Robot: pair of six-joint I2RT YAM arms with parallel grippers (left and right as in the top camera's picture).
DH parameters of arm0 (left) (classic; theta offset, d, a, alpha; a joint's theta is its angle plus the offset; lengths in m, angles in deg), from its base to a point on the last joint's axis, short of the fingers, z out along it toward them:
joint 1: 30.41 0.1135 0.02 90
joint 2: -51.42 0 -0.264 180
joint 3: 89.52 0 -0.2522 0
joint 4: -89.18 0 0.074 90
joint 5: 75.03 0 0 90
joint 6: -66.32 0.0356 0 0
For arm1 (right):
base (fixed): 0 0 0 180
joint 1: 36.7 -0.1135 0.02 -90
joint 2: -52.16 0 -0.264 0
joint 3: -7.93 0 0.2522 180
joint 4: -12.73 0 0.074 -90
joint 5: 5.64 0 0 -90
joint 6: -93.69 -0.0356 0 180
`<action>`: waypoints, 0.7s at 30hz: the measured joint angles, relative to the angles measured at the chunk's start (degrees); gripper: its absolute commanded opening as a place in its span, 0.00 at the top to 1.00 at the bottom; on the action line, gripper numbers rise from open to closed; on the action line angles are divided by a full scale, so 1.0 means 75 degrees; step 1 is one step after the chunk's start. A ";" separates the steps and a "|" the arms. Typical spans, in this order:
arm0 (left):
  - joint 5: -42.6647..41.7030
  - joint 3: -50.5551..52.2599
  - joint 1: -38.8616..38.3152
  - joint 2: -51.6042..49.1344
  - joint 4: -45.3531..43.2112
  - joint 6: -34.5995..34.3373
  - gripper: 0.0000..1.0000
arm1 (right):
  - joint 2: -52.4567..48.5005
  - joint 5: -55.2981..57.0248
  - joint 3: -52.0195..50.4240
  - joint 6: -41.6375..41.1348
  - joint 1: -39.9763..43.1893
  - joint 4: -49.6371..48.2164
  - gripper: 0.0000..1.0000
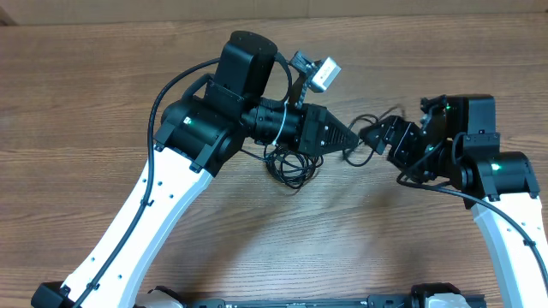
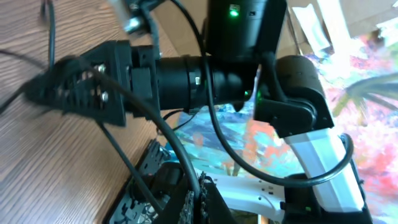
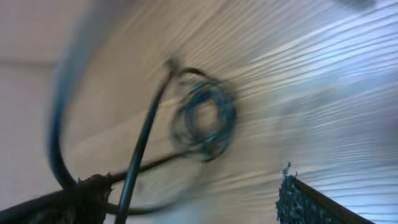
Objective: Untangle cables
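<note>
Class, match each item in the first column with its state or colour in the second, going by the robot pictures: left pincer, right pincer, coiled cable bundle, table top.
Column one:
1. left pincer
2. right pincer
3. coiled cable bundle
4. table top

Column two:
A. brown wood grain
B. fingers standing apart
C. black, lying in loops beside the left wrist
D. closed

Pairs: 1-D, 2-B, 3-C, 4-A

I'm seeing white link shells (image 1: 163,214) sitting behind the black ridged fingers (image 2: 152,190), black joint housings (image 1: 201,128) glowing green, thick black arm cables (image 1: 155,115) looping alongside.
</note>
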 measured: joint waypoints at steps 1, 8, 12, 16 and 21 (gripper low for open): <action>0.0093 0.0000 0.0000 0.0000 0.0119 -0.0003 0.96 | 0.0000 0.0420 0.0000 -0.0003 0.0003 0.0085 0.14; 0.0973 0.0000 0.0000 -0.0009 0.0854 0.0000 0.96 | 0.0000 0.3060 0.0000 0.0000 0.0003 0.0568 0.11; 0.1425 0.0000 0.0000 -0.0009 0.1166 0.0006 0.96 | 0.0000 0.4112 0.0000 0.0000 0.0003 0.0586 0.08; 0.2261 0.0000 0.0003 -0.0009 0.1964 0.0003 0.96 | 0.0000 0.5042 0.0000 -0.0058 0.0003 0.0600 0.06; 0.3529 0.0000 0.0052 -0.0009 0.2792 0.0006 0.96 | 0.0000 0.5476 0.0000 -0.0154 -0.0009 0.0612 0.04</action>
